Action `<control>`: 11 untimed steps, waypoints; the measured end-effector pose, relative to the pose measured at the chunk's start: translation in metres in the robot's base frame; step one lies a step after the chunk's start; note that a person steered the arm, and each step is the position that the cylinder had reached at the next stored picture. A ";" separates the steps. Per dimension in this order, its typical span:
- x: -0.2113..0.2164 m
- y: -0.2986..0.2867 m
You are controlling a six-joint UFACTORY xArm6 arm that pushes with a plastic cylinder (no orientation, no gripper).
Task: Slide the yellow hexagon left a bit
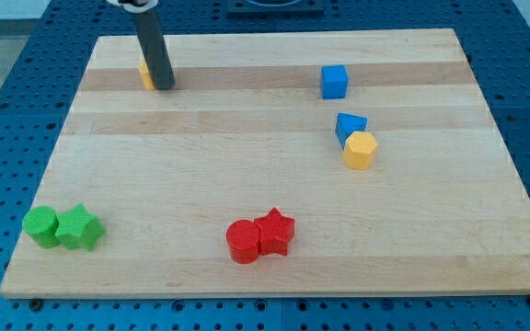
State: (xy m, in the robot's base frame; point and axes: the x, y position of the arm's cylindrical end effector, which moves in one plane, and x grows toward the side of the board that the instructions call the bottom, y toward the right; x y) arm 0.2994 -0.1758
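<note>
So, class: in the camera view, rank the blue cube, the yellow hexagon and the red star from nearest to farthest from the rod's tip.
Measured from my tip, top left:
1. blue cube, top, right of centre.
2. red star, bottom centre.
3. yellow hexagon, right side.

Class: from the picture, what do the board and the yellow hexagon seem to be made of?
Board: pale wood, probably, with lengthwise grain and plank bands; smooth, low sheen. Yellow hexagon: looks like matte plastic, uniform colour, no grain; possibly painted instead. My tip is far off, toward the view's top left.

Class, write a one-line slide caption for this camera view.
My tip sits top left beside a partly hidden yellow block, far from the yellow hexagon touching a blue block.
</note>
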 end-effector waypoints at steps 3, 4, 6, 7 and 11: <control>-0.062 -0.060; -0.059 -0.059; 0.014 -0.020; 0.055 0.014; 0.213 0.179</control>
State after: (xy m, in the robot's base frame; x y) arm 0.5123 0.0031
